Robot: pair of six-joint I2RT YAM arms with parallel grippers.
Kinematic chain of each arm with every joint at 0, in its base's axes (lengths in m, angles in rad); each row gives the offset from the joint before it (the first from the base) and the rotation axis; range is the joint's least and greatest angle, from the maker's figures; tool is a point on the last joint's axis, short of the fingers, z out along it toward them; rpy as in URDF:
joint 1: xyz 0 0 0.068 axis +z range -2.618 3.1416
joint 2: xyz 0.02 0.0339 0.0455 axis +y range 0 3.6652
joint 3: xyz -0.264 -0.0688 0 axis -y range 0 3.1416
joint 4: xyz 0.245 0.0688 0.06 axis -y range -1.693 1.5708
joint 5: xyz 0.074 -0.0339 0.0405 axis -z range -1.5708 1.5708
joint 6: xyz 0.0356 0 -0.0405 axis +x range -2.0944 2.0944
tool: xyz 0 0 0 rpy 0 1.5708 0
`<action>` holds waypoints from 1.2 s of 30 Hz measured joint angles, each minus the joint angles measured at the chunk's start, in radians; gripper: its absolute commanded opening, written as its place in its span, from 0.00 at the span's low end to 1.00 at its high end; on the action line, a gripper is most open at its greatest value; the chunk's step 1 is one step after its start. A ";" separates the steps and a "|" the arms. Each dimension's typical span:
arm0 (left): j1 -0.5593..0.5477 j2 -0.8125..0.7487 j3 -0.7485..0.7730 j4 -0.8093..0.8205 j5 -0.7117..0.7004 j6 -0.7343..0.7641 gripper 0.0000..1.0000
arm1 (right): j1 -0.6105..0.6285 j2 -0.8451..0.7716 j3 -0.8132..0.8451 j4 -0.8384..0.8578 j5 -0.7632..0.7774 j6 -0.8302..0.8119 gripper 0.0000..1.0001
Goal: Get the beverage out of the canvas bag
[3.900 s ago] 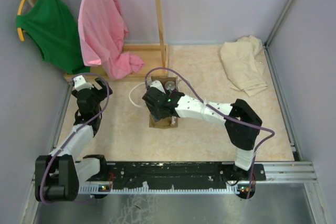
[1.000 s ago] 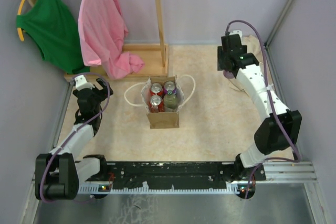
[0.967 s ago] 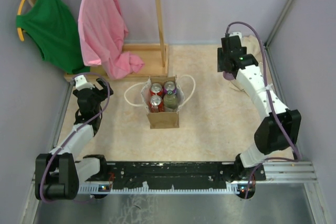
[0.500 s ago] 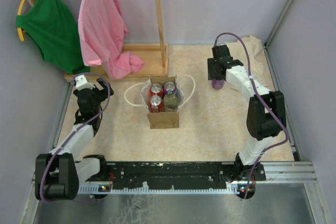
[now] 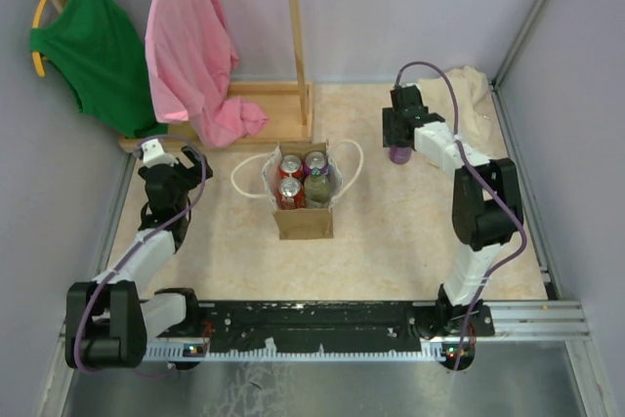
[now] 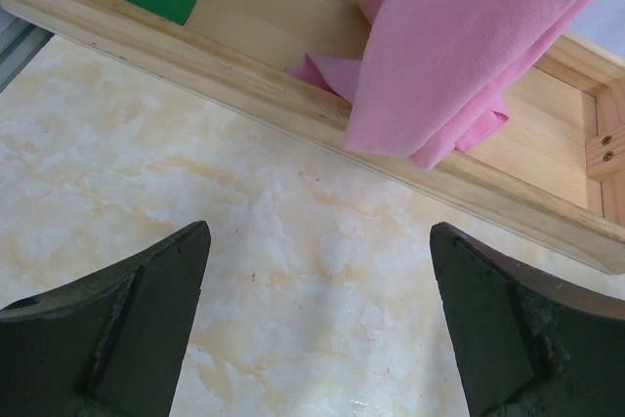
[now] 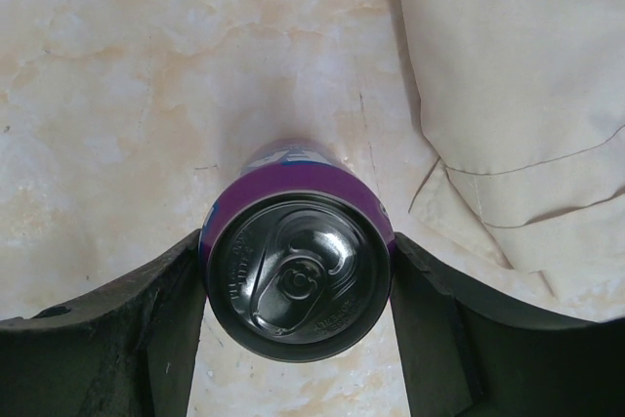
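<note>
The canvas bag (image 5: 304, 214), a small tan tote with white loop handles, stands at the table's middle with several cans upright inside. A purple beverage can (image 5: 398, 154) is outside it, at the back right. My right gripper (image 5: 398, 146) is shut on this can. In the right wrist view both fingers press the sides of the can (image 7: 296, 275), which is upright and seen from above; I cannot tell whether its base touches the table. My left gripper (image 5: 184, 159) stays at the left, open and empty (image 6: 317, 233) over bare table.
A beige cloth (image 5: 459, 104) lies just right of the held can, and its edge (image 7: 518, 95) is close beside it. A wooden rack base (image 5: 264, 109) with a pink garment (image 6: 469, 46) and a green garment (image 5: 88, 46) runs along the back left.
Since it was in the bag, my right arm has carried the purple can to the back right. Over the last second it shifted left, off the beige cloth. The left arm is unchanged.
</note>
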 measured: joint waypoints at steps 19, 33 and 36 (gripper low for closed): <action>0.000 0.005 0.002 0.000 0.016 0.000 1.00 | -0.001 0.002 -0.006 0.017 0.065 0.018 0.99; 0.000 0.005 0.005 0.000 0.017 0.000 1.00 | 0.068 -0.277 0.072 0.000 0.152 -0.024 0.96; 0.000 0.006 0.008 0.000 0.017 0.000 1.00 | 0.190 -0.378 0.161 0.011 0.183 -0.068 0.93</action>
